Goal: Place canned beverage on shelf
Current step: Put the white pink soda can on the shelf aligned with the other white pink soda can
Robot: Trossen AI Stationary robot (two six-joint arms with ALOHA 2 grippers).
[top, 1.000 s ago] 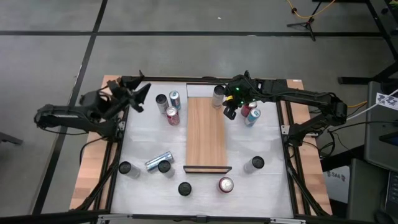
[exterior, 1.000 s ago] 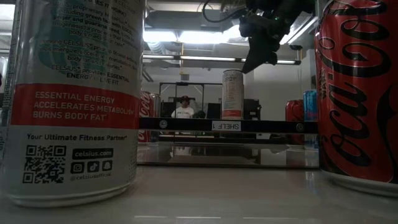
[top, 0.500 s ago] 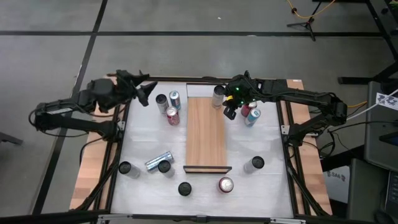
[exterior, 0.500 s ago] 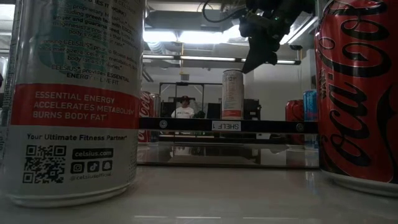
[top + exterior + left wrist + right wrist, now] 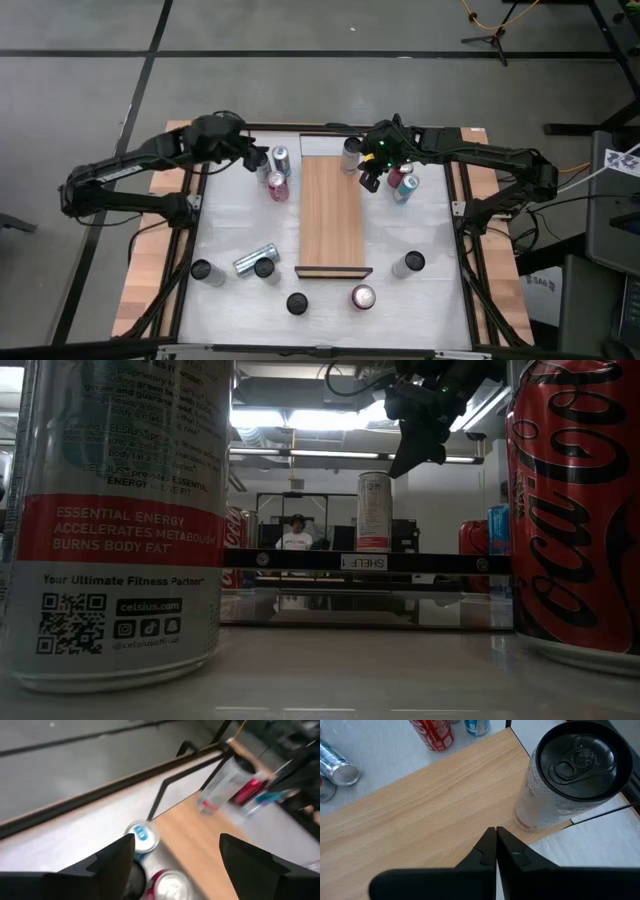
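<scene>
High view: white table (image 5: 230, 225) with pale wood strips down both sides, two dark arms reaching in from either side.

Shelf (image 5: 332, 215), a long light-brown plank, lies along the middle of the table, dark lip at its near short end. One white can (image 5: 351, 153) with a dark top stands upright at the far right corner of the shelf; the right wrist view shows it (image 5: 570, 780) set right at the plank's corner.

Right gripper (image 5: 368, 180) hangs just beside that white can, over the shelf's right edge, fingers pressed together and holding nothing. Right wrist view confirms the two fingers meet with no gap.

Left gripper (image 5: 258, 160) sits over the cluster of cans left of the shelf's far end, fingers spread with nothing between them. Left wrist view shows a blue-and-white can top (image 5: 140, 834) and a red can (image 5: 167, 887) below and between the spread fingers.

Loose cans: a blue-white can (image 5: 281, 158), a red can (image 5: 277, 187) and a dark-topped can (image 5: 260, 163) left of the shelf; a red can (image 5: 396, 178) and a blue can (image 5: 404, 188) touching on the right. Near side: a silver can lying down (image 5: 250, 261), three dark-topped cans, a red-topped can (image 5: 362, 297), a grey can (image 5: 408, 264).
</scene>
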